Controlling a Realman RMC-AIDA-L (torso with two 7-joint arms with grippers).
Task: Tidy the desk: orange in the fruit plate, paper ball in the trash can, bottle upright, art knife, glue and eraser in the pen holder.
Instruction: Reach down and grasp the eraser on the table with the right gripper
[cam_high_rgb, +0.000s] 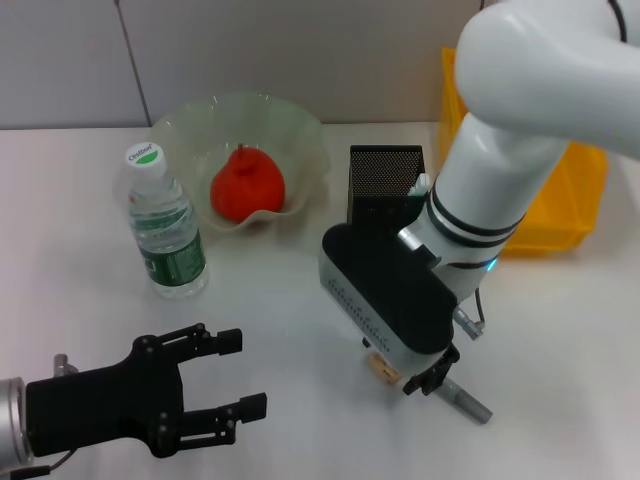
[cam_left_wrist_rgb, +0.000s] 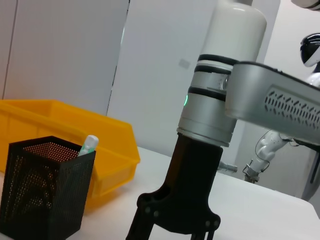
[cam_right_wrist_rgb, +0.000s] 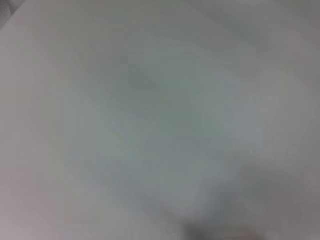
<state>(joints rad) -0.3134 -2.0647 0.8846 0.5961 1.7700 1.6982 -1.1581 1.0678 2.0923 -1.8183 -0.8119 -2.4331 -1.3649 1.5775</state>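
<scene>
The orange (cam_high_rgb: 247, 185) lies in the clear fruit plate (cam_high_rgb: 300, 130) at the back. Left of it the bottle (cam_high_rgb: 165, 225) stands upright. The black mesh pen holder (cam_high_rgb: 385, 175) (cam_left_wrist_rgb: 42, 190) has a white-and-green glue stick (cam_left_wrist_rgb: 89, 145) poking out of it. My right gripper (cam_high_rgb: 432, 378) points down at the table, right over the grey art knife (cam_high_rgb: 468, 402) and beside a small tan eraser (cam_high_rgb: 380, 368). At the front left my left gripper (cam_high_rgb: 238, 378) hovers open and empty. The paper ball is out of view.
A yellow bin (cam_high_rgb: 560, 205) (cam_left_wrist_rgb: 100, 150) stands at the back right, behind the pen holder. My right arm hides part of the table's middle. The right wrist view shows only a blurred white surface.
</scene>
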